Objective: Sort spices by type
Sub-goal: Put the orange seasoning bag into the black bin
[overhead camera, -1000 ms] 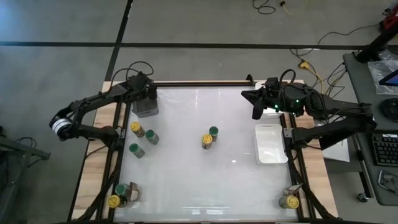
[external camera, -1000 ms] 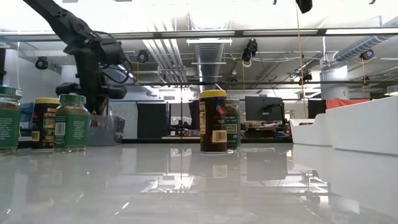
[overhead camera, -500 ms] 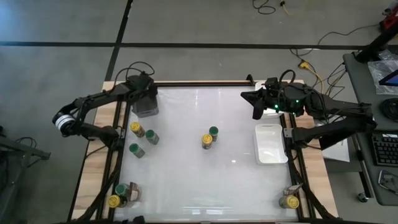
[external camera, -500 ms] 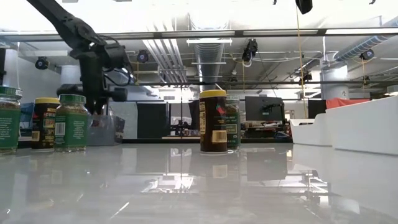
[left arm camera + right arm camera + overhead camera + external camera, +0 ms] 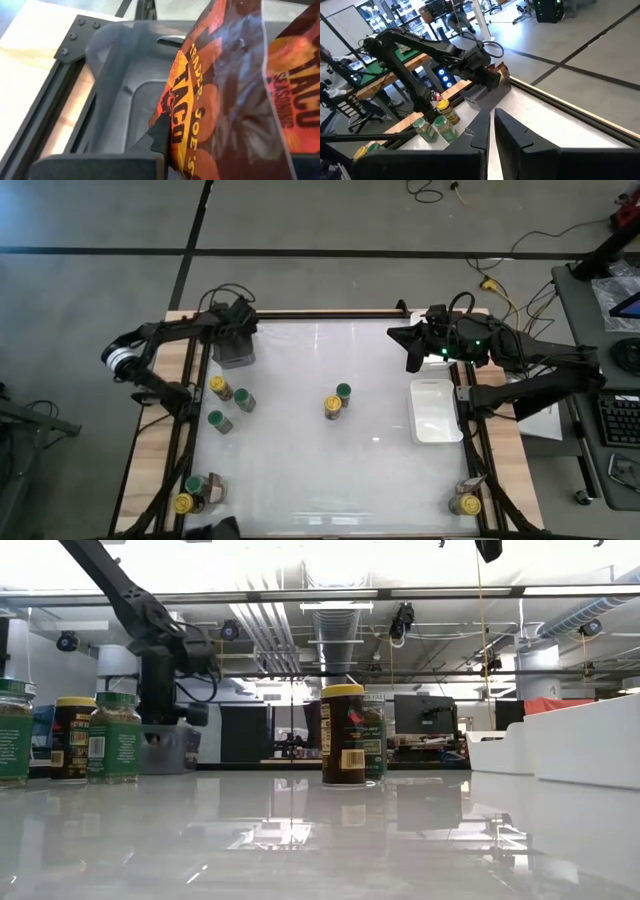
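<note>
The left gripper (image 5: 236, 330) is positioned over the grey square cup (image 5: 233, 350) at the far left corner of the tabletop (image 5: 330, 460). Its fingers are nearly closed, pinching an orange and dark taco seasoning packet (image 5: 225, 95) that stands inside the cup; a second packet (image 5: 295, 90) of the same kind sits just beside it. In the low view the gripper (image 5: 165, 705) hangs directly above the cup (image 5: 165, 748), with its arm rising toward the left edge.

The right gripper (image 5: 412, 360) is held above the far part of the tabletop, near the right edge, with its fingers (image 5: 480, 130) closed and holding nothing. Just beside it, along the right edge, lies a white tray (image 5: 434, 410).

Spice jar locations:
- Near the left edge, just in front of the cup: a yellow-lidded jar (image 5: 220, 387), a green-lidded jar (image 5: 243, 401) just beside it, and a second green-lidded jar (image 5: 219, 421) a little nearer the front.
- At the centre of the tabletop: a green-lidded jar (image 5: 343, 393) and a yellow-lidded jar (image 5: 332, 408), touching or nearly so.
- At the front left corner: a green-lidded jar (image 5: 194, 486) and a yellow-lidded jar (image 5: 184, 503), close together.
- At the front right corner: one yellow-lidded jar (image 5: 465, 503).

The three jars by the left edge stand closest to the left arm, between the cup and the front left pair. The central area between the two grippers holds only the centre pair.
</note>
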You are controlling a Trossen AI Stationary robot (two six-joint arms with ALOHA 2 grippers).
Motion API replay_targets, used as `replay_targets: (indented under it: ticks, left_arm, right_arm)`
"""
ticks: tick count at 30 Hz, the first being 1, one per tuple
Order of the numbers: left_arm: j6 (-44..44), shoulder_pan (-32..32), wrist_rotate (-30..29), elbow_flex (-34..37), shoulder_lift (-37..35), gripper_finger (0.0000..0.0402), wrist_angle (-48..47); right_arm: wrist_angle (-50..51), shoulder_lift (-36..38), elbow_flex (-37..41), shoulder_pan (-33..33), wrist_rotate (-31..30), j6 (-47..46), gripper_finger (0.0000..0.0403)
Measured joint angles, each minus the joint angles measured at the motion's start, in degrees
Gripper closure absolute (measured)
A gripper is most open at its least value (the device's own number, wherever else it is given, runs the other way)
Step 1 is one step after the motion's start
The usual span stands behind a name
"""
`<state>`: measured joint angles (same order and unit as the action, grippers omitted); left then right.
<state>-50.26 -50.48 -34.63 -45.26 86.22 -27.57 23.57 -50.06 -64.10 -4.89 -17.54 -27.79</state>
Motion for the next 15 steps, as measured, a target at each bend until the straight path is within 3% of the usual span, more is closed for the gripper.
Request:
replay_targets:
  ticks: [15]
  left_arm:
    - [1.6, 0.0, -1.7, -0.8, 0.5, 0.0374, 1.4]
  right_arm:
    - [0.0, 0.0, 0.0, 0.0, 0.0, 1.2, 0.0385]
